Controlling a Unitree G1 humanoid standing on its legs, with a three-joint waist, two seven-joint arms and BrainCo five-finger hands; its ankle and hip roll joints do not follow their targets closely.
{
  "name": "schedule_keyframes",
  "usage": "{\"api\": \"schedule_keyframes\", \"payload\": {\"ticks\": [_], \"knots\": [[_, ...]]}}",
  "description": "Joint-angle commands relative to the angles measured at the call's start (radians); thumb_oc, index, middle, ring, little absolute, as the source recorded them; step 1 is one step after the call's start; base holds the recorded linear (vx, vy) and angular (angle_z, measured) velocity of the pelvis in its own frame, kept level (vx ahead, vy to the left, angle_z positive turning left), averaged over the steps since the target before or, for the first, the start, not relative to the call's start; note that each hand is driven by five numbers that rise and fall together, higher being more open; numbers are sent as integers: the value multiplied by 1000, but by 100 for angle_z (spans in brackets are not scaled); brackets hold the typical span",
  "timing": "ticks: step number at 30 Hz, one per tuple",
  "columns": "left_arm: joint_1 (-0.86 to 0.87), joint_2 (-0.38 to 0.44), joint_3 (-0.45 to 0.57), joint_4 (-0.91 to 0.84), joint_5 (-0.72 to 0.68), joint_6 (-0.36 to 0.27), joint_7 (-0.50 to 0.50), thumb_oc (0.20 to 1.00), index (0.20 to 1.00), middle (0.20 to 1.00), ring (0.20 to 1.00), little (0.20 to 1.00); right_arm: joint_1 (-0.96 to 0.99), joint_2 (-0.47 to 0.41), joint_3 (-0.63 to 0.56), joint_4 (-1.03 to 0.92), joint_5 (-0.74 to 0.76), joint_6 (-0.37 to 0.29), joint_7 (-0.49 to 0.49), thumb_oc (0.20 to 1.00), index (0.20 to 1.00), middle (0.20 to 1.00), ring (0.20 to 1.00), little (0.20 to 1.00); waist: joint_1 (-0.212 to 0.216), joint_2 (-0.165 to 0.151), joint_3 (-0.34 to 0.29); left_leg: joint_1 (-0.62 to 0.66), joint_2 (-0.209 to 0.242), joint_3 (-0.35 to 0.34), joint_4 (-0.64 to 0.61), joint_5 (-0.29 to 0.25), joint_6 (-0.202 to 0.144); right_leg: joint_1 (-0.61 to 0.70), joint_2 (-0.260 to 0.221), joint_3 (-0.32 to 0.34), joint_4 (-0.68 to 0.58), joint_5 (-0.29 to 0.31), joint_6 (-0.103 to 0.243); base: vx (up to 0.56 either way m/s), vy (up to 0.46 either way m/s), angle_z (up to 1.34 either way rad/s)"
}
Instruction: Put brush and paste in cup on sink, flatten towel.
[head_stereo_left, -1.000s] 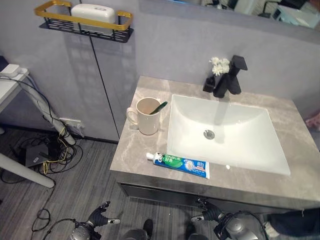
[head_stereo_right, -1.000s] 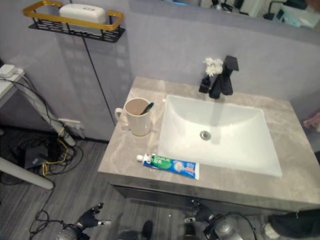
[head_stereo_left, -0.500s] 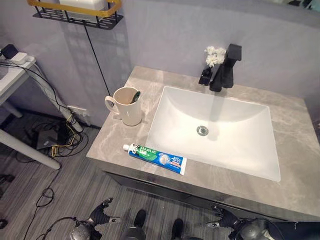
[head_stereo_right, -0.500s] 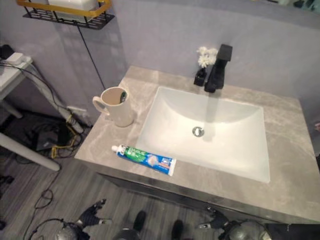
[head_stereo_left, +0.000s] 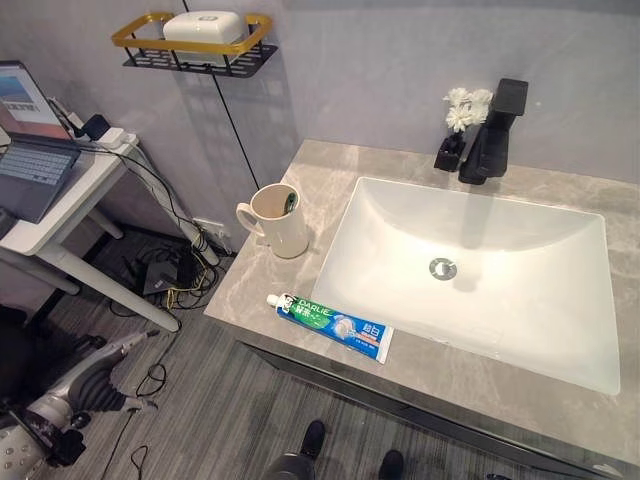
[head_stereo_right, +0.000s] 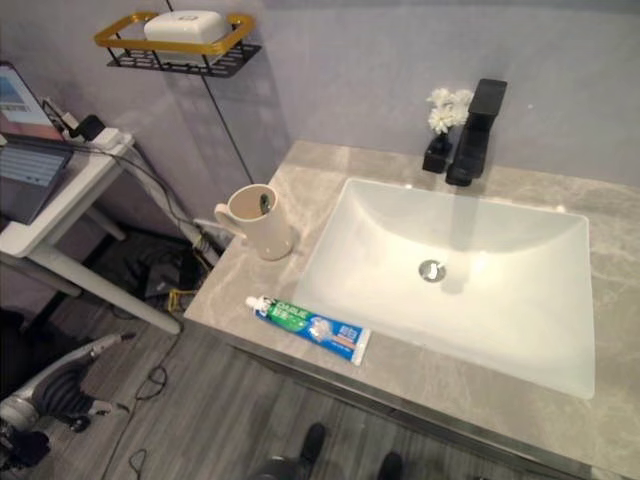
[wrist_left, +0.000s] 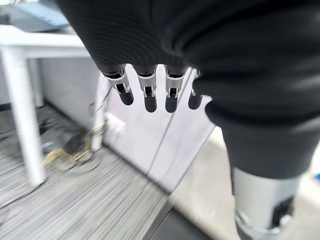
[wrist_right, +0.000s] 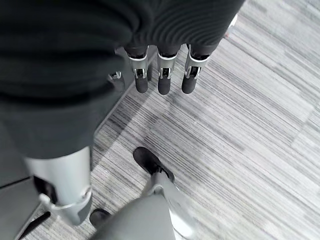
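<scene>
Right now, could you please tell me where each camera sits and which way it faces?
Left eye view: on the head, looking down at the sink, cup and toothpaste; left hand low beside the counter.
Right eye view: beside it, sharing that scene.
Left wrist view: along the left hand, relaxed fingers, toward a white desk.
Right wrist view: along the right hand, down at the floor.

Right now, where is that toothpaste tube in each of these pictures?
Left eye view: the toothpaste tube lies on the counter's front edge, in front of the cup.
Right eye view: the same spot, lower middle of the picture.
Left wrist view: not in it.
Right wrist view: not in it.
Shared landmark: the black faucet behind the sink.
</scene>
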Motion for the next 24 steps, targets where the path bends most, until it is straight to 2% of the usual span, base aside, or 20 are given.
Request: {"api": "schedule_keyframes", "payload": {"ticks": [1, 4, 12, 18, 24], "knots": [[-41, 29, 47, -10, -116, -20, 18, 1000, 1000, 1000, 1000, 1000, 5, 21, 41, -23, 25, 18, 23, 1000, 1000, 1000, 1000, 1000, -14, -56, -16, -47, 14, 5, 4, 11, 4, -9, -93, 44, 48, -25, 83, 2, 14, 3], [-93, 44, 75, -15, -155, -21, 22, 1000, 1000, 1000, 1000, 1000, 9, 29, 40, -47, 65, 18, 49, 1000, 1000, 1000, 1000, 1000, -30, -51, -13, -47, 14, 17, 3, 8, 5, -17, -94, 61, 44, -16, 84, -7, 14, -5], [-237, 60, 36, -39, -202, -34, 17, 1000, 1000, 1000, 1000, 1000, -11, 32, 37, -83, 127, 18, 68, 1000, 1000, 1000, 1000, 1000, -59, -49, -2, -51, 21, 62, 0, 0, 4, -59, -92, 128, 33, 7, 90, 7, 14, -22], [-288, 81, 18, -130, -245, -34, -32, 1000, 1000, 1000, 1000, 1000, -9, 36, 39, -61, 122, 24, 75, 1000, 1000, 1000, 1000, 1000, -80, -64, -5, -52, 28, 88, 0, -10, 4, -74, -90, 167, 12, 22, 91, 24, -7, -23], [-307, 109, -8, -208, -282, -23, -86, 1000, 1000, 1000, 1000, 1000, -14, 41, 40, -40, 118, 29, 74, 1000, 1000, 1000, 1000, 1000, -88, -65, -5, -53, 29, 108, 0, -15, 3, -85, -90, 189, 2, 30, 94, 8, 2, -12]]}}
